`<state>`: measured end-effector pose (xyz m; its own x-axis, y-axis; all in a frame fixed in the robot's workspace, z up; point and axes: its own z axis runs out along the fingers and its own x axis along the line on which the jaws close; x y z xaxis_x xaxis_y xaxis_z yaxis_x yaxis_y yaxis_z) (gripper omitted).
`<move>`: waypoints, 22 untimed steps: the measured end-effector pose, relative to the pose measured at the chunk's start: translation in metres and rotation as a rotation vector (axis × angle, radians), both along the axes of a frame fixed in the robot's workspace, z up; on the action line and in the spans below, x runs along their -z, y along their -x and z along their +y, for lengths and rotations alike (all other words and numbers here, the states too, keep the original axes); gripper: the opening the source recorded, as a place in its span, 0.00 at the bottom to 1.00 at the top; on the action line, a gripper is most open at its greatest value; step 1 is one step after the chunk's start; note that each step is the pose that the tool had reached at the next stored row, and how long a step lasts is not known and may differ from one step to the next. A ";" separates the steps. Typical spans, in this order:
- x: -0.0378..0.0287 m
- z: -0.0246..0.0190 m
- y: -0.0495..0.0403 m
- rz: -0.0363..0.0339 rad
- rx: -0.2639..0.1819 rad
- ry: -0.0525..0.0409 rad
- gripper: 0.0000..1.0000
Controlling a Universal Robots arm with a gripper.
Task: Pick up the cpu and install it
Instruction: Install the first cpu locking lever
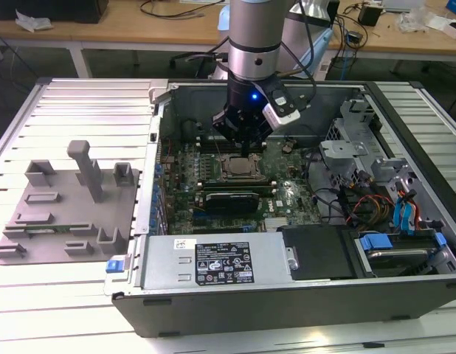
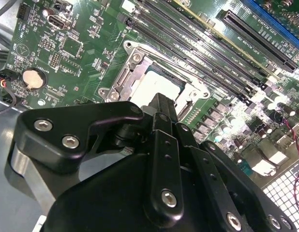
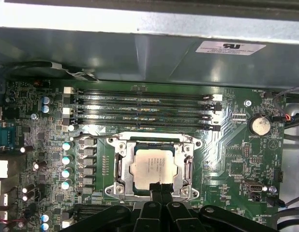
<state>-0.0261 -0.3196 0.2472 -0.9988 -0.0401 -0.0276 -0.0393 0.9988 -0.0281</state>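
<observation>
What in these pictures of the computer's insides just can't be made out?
First wrist view: the black pincer covers the near edge of the pale silver square cpu, so whether they touch is hidden.
Second wrist view: the pincer blocks part of the cpu.
Exterior view: the cpu is too small to judge, with the pincer hanging over the metal-framed socket.

cpu (image 3: pixel 154 166) x1 | socket frame (image 3: pixel 121 164) x1 | memory slots (image 3: pixel 140 96) x8, I think | coin cell battery (image 3: pixel 260 125) x1 | pincer (image 3: pixel 159 187) x1 | PC case (image 1: pixel 287 306) x1 | grey fixture plate (image 1: pixel 66 214) x1
</observation>
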 end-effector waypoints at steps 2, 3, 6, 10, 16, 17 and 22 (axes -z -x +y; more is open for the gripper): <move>-0.0020 0.0001 0.0000 0.0001 0.000 0.0007 0.11; -0.0051 0.0003 0.0000 0.0000 0.000 0.0014 0.11; -0.0175 0.0005 0.0000 0.0000 0.000 0.0015 0.11; -0.0264 0.0007 0.0000 -0.0001 0.000 0.0014 0.11; -0.0264 0.0007 0.0037 0.0000 0.000 0.0014 0.11; -0.0264 0.0007 0.0055 0.0000 0.000 0.0015 0.11; -0.0261 0.0007 0.0285 -0.0001 0.000 0.0014 0.11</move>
